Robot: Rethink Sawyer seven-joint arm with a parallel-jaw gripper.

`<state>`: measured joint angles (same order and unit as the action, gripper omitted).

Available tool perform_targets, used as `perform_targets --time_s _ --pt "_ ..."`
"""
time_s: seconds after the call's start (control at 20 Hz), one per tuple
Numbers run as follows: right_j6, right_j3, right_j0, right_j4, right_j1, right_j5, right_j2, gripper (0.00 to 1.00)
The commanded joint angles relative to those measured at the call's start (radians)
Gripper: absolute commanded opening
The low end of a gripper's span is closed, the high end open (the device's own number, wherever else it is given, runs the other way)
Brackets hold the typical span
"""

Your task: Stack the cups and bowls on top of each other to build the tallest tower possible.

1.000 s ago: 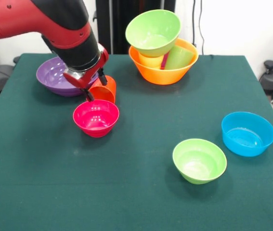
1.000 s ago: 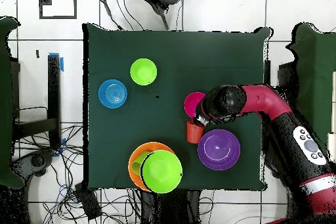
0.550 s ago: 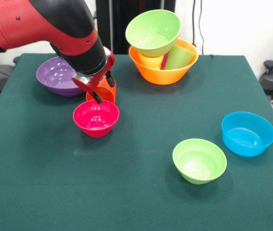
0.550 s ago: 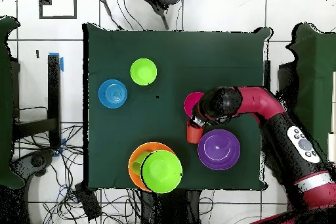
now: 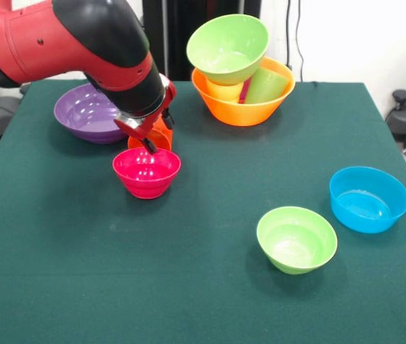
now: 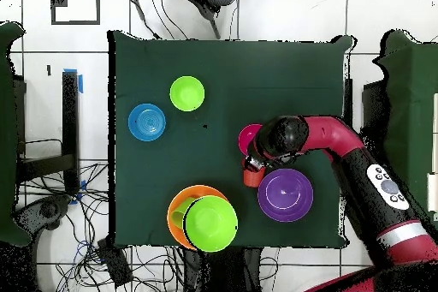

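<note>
Arm angled down, claw (image 5: 157,133) on orange-red cup (image 5: 154,136).

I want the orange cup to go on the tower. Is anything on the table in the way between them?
Nothing visible is. The orange cup sits at the gripper, between the purple bowl and pink bowl. Bare cloth runs to the tower.
</note>
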<state>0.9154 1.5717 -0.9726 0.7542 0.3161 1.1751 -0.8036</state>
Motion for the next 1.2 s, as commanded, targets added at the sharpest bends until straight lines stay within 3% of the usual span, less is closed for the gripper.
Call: perform_targets --time_s 0.05,0.75,1.0,1.2 --pt "-0.126 -0.071 0.055 0.034 0.002 0.108 0.098 1.00" --pt "-0.136 -0.038 0.035 0.021 0.062 0.112 0.090 1.00" --pt "-0.137 -0.064 0.070 -0.002 0.077 0.197 0.095 1.00" --pt "-0.138 -0.087 0.083 0.018 0.039 0.205 0.112 1.00"
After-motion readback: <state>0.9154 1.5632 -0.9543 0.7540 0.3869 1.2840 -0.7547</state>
